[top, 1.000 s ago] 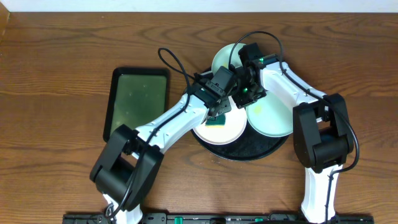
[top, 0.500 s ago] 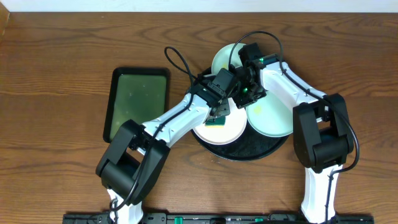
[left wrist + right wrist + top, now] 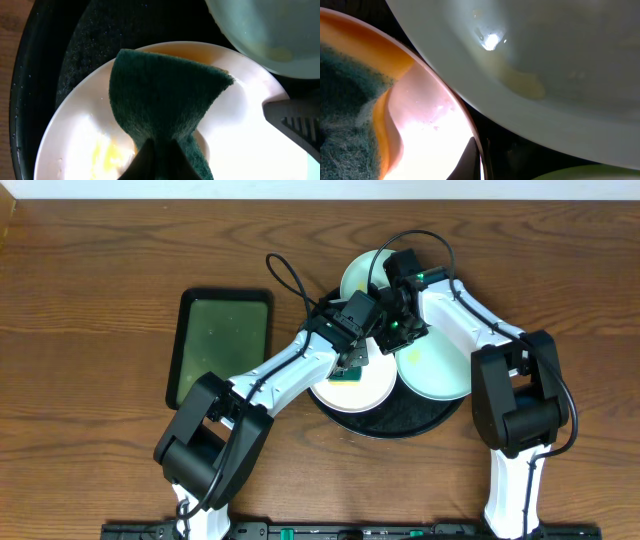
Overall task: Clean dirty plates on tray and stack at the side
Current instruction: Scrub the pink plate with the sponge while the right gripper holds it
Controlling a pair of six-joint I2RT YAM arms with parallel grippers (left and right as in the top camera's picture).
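The round black tray carries all three plates. The white-pinkish plate lies at its left, smeared with yellow. My left gripper is shut on a folded dark green sponge that rests on this plate. My right gripper is shut on the same plate's rim, one jaw on each side of the edge. The pale mint-blue plate sits behind, showing a yellowish stain. The pale green plate lies at the right.
A rectangular black-rimmed green tray lies on the wooden table left of the round tray. Both arms cross over the round tray's middle. One of the right gripper's fingers shows at the right edge of the left wrist view.
The left arm's lower links have shifted slightly to the right, with its gripper staying over the sponge on the white-pinkish plate. The right arm has not moved.
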